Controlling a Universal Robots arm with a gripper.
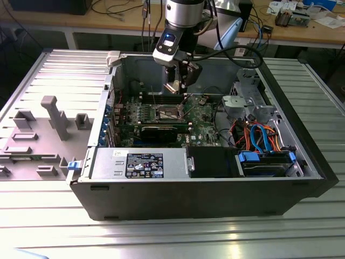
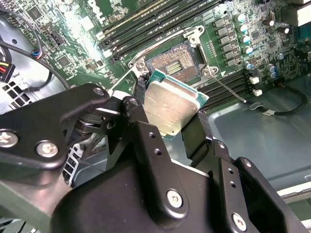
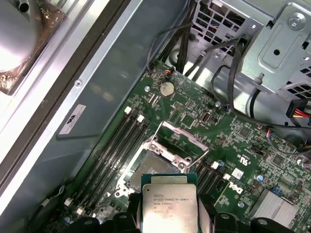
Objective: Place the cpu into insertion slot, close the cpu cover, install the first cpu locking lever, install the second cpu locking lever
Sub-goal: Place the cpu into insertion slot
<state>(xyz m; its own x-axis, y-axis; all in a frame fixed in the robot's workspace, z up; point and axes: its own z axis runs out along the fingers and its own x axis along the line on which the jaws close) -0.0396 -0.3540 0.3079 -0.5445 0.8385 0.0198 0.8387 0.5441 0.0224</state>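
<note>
**Item 1.** Black two-fingered gripper (image 1: 177, 85) (image 2: 171, 99). I log it clenched on the cpu, one finger (image 2: 138, 92) against each of two opposite edges. It hangs over the green motherboard (image 3: 243, 145).

**Item 2.** Small flat square cpu with a silver-grey metal top and a green rim (image 2: 167, 109) (image 3: 168, 206). It is held in the air, tilted, just above and beside the insertion slot, and is not seated. Its top face carries several lines of dark print.

**Item 3.** Square insertion slot (image 2: 176, 60) (image 3: 146, 167). Its field of contacts is exposed.

**Item 4.** Thin silver metal cpu cover, a square frame with a large window (image 3: 167, 155). It is raised off the slot and stands along one edge of it.

**Item 5.** Thin wire lever (image 2: 228, 90). It is unlatched and reaches out over the black memory slots (image 2: 228, 82).

**Item 6.** Round silver coin battery (image 3: 166, 89). It sits on the board, well apart from the slot.

**Item 7.** Markings:
- a white sticker (image 3: 73, 119) on the grey inner case wall
- a black-and-white label (image 1: 144, 164) on the silver power supply box
- a white printed logo (image 3: 236, 187) on the board

**Item 8.** Black computer case (image 1: 215, 199). It lies on its side with the interior exposed, on a ribbed metal table (image 1: 302, 237).
</note>
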